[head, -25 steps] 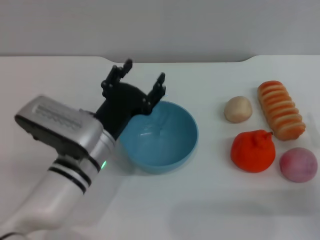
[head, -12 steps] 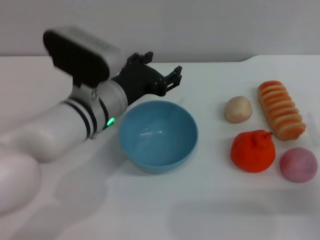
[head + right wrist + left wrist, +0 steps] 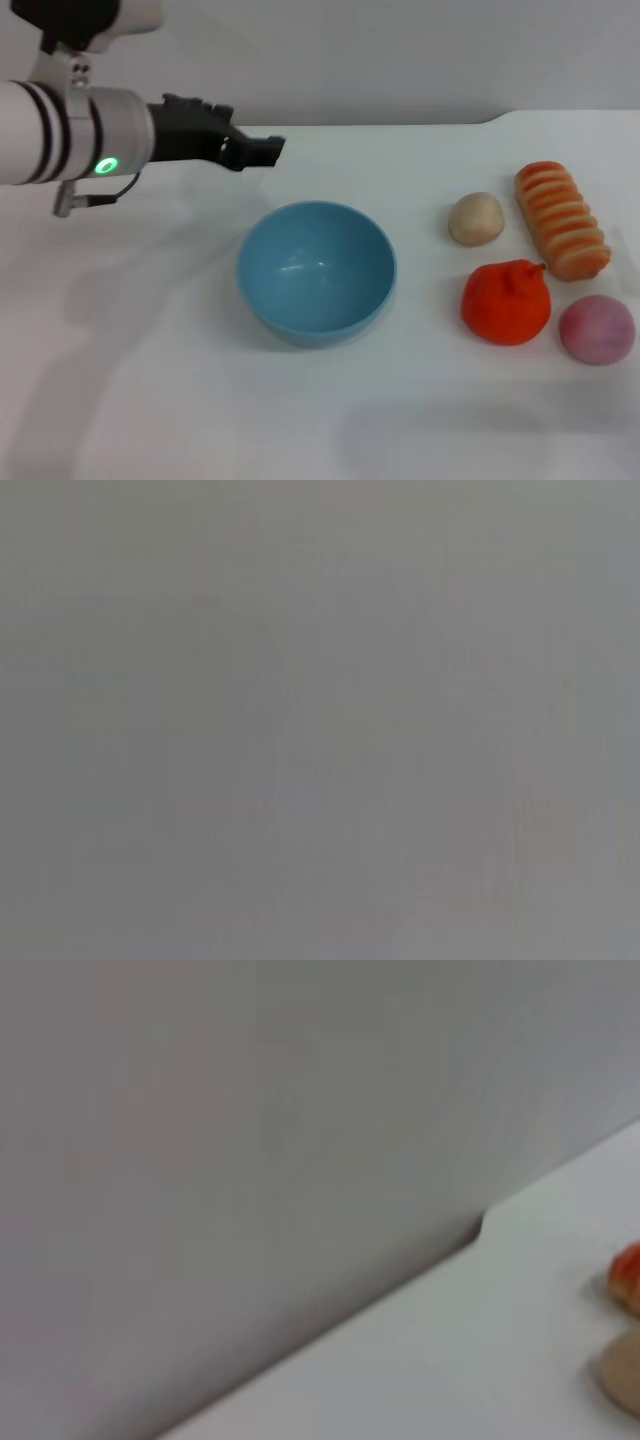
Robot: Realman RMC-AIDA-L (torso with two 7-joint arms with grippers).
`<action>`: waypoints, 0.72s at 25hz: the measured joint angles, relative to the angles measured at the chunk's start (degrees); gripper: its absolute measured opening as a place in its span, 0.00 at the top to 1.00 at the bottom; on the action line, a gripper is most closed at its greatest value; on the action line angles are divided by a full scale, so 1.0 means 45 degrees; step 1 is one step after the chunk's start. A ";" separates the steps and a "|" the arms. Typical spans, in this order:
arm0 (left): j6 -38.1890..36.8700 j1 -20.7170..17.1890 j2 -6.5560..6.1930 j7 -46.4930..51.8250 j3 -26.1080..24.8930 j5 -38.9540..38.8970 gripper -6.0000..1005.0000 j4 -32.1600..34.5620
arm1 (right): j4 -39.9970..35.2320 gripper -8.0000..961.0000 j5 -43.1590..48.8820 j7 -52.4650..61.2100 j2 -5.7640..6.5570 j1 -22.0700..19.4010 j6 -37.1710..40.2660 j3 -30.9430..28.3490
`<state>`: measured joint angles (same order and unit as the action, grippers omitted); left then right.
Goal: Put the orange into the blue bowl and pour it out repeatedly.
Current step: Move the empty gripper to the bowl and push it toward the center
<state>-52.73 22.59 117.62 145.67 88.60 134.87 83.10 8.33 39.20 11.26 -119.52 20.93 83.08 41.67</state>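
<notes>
The orange (image 3: 506, 302), bright red-orange and lumpy with a small stem nub, lies on the white table to the right of the blue bowl (image 3: 318, 305). The bowl stands upright near the middle and holds nothing. My left gripper (image 3: 262, 150) hovers above the table behind and to the left of the bowl. It points right, is open and empty, and is clear of the bowl's rim. The right gripper is out of view; its wrist view shows only flat grey.
A beige ball (image 3: 476, 218) and a ribbed orange bread roll (image 3: 561, 220) lie behind the orange, and a pink ball (image 3: 597, 329) lies to its right. The left wrist view shows the grey wall, the table's far edge (image 3: 400, 1285) and the beige ball (image 3: 624, 1378).
The left arm has moved away from the bowl's left rim and swung back and to the left. The bowl, the orange and the other items have stayed put.
</notes>
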 joint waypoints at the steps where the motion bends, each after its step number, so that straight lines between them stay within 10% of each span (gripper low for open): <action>1: -0.0436 0.0064 0.0013 -0.0081 -0.0345 -0.0072 0.31 -0.0068 | 0.0002 0.27 0.0000 0.0001 -0.0001 0.0013 0.0001 0.0008; 18: -0.1056 0.0748 0.0066 -0.0163 -0.1025 -0.2365 0.35 -0.3490 | -0.0057 0.27 0.0020 -0.0029 0.0033 0.0117 -0.0095 -0.0088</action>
<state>-57.49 25.96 117.92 144.94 83.98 124.23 67.39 8.08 39.29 11.13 -119.37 21.45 82.65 41.27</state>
